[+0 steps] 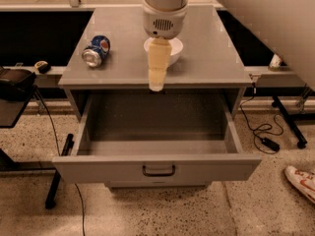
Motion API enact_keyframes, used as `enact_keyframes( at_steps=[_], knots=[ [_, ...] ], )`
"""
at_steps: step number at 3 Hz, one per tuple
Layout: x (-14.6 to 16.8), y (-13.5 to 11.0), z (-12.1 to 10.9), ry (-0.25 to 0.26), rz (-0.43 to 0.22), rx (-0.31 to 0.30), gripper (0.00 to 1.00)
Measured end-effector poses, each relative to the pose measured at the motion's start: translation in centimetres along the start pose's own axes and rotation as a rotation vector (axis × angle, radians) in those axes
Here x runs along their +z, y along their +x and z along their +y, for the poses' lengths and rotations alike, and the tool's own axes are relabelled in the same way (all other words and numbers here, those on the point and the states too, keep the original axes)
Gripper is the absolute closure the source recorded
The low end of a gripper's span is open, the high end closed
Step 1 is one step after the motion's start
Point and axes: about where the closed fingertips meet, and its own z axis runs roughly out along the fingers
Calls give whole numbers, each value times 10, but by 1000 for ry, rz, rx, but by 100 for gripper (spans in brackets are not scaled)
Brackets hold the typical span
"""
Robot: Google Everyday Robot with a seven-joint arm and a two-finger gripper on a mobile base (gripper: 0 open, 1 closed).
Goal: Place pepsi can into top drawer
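The tool (156,84) hangs high over the desk. It is a cream, tapered wedge pointing down, and whether it is wide or narrow cannot be told from this side. Above it sits a white rounded housing (165,14) with a small vent grille. It covers the middle of the white bowl (176,46), whose glossy rim shows on either side. The pepsi can (97,50) lies on its side at the desk's left, well apart from the tool, silver end toward the camera. Below, the top drawer (157,163) stands open, matte grey metal with a dark curved handle (158,170). At the right edge a shoe (301,179) is cut off on the speckled floor (147,210).
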Motion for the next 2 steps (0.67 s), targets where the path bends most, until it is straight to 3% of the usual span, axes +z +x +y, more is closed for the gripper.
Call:
enact_keyframes(
  at_steps=[1,2],
  knots=[
    [1,-4,-2,-7,-40,4,0],
    [12,-28,-31,11,-115,81,0]
  ],
)
